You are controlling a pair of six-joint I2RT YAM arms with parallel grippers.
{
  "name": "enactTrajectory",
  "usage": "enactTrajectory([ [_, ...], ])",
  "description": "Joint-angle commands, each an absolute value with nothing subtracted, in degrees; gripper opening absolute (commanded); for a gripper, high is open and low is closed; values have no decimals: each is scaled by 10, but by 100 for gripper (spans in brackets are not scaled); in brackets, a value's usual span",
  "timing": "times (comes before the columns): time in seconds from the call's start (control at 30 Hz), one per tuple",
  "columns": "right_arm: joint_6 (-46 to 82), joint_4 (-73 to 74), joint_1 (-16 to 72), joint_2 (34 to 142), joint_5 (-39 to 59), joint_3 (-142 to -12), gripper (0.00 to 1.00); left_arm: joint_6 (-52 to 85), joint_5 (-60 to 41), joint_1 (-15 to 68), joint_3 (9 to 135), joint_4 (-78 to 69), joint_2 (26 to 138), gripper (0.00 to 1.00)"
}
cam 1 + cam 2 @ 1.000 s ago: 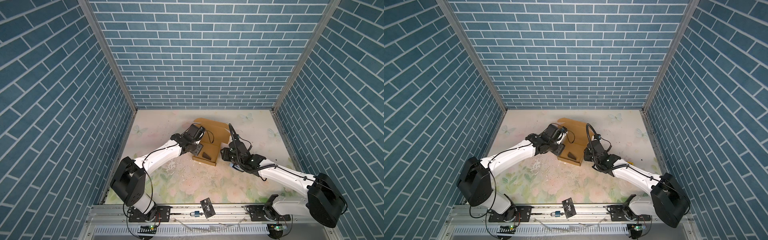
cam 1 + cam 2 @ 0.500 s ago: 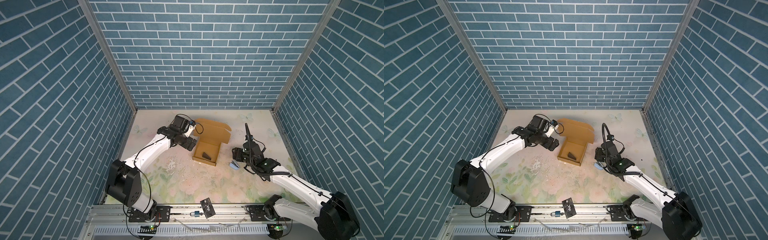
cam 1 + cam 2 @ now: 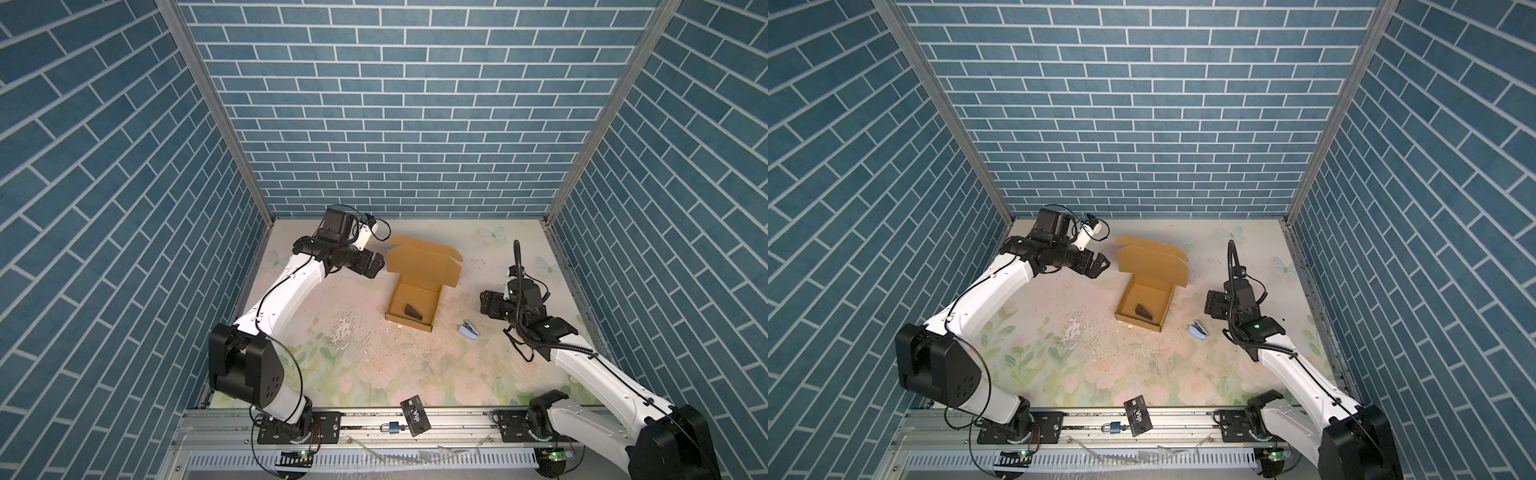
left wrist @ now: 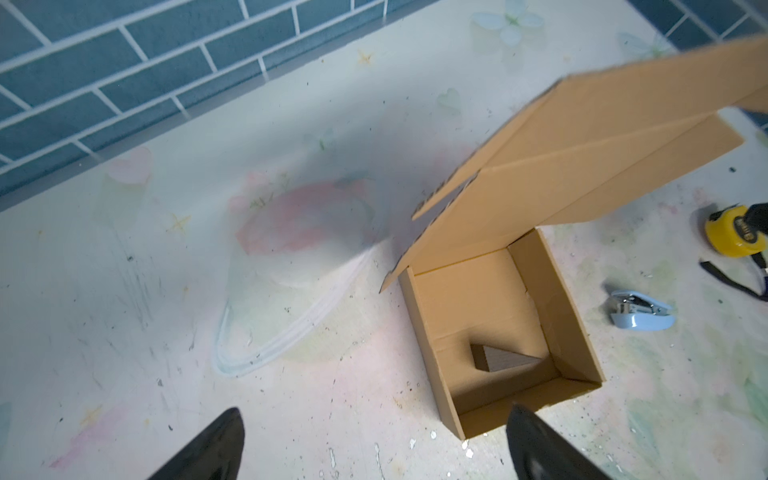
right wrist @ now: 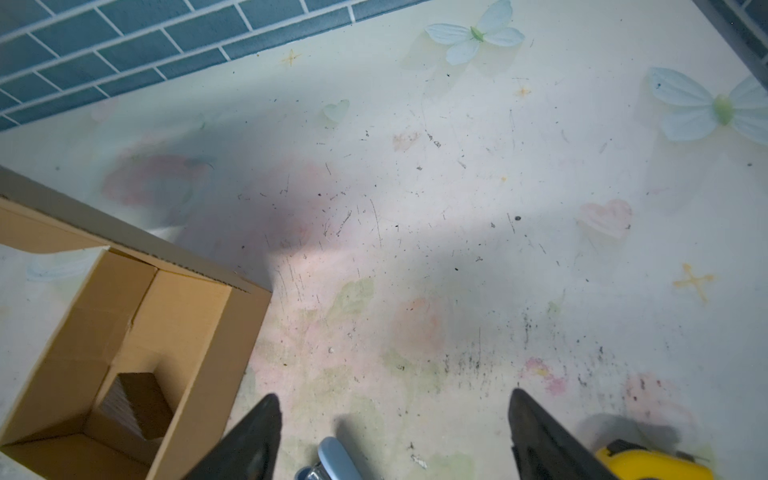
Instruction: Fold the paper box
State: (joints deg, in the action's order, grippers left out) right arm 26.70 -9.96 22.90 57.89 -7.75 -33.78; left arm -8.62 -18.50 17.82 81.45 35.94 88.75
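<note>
Paper box [image 3: 422, 264] [image 3: 1152, 266] [image 4: 582, 137] [image 5: 187, 316]: sat on the tabletop [image 3: 374, 365] toward the back middle, between the two arms. Its shallow tray had all walls up, and the lid flap stood raised and open at the far side.
Inside the tray: a small dark brown block [image 3: 412, 311] [image 3: 1144, 311] [image 4: 498, 357] [image 5: 139, 407] lay on the floor near the front wall.
Left pincer [image 3: 376, 266] [image 3: 1100, 264] [image 4: 374, 411]: jaws were wide apart and held nothing. It hovered just beside the lid's left edge, with a gap between them.
Right pincer [image 3: 488, 303] [image 3: 1212, 305] [image 5: 394, 395]: jaws were wide apart and empty. It sat right of the box, clear of the cardboard.
Stapler [image 3: 468, 330] [image 3: 1199, 331] [image 4: 640, 316] [image 5: 334, 457]: pale blue, it lay on the tabletop between the tray's front right corner and the right arm.
Tape measure [image 4: 733, 237] [image 5: 648, 465]: yellow, near the right pincer, seen only in the wrist views.
Front rail: a black VIP card [image 3: 415, 415] [image 3: 1138, 415] rested there with a small padlock [image 3: 392, 427] [image 3: 1115, 427] just beside it, well apart from the box.
</note>
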Motion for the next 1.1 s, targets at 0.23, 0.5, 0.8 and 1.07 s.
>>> enactTrajectory([
  [0.23,289,-136,176,621,-54,-390,99,-87,-276,135,801,185,914,100],
  [0.5,231,-114,130,685,42,-446,98,-188,-323,132,805,137,965,99],
  [0.8,224,-89,114,771,162,-512,92,-235,-389,142,826,120,1023,93],
  [1.07,225,-91,117,827,225,-542,81,-234,-428,152,831,123,1048,77],
])
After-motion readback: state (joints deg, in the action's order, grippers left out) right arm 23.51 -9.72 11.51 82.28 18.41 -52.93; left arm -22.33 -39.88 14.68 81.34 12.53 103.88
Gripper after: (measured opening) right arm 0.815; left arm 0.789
